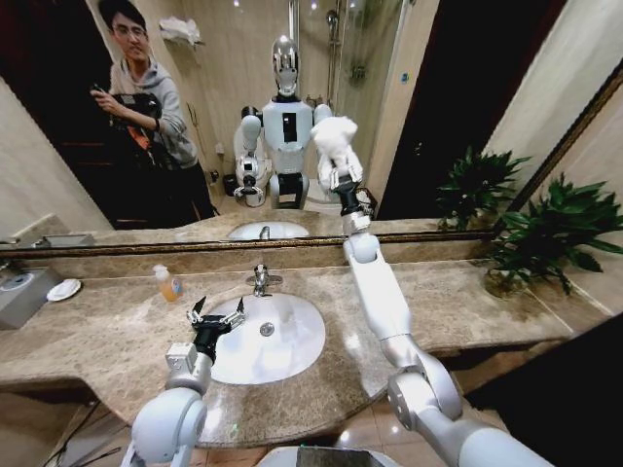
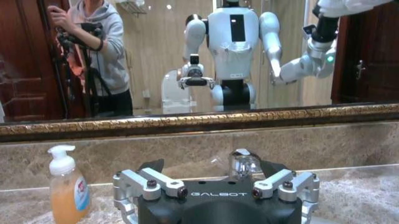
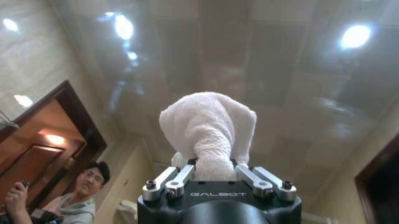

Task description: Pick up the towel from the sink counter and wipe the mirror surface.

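Against the mirror [image 1: 409, 107], right gripper [image 1: 338, 173] presses towel [image 1: 334, 139] (soap bottle [image 1: 169, 283] below).

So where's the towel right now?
The towel is clamped in the right gripper, raised against the mirror above the counter, just right of the tap in the head view.

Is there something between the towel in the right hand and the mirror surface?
Nothing visible. The right hand is shut on the towel and holds it up at the mirror, above the sink counter. The left hand is open, low over the basin.
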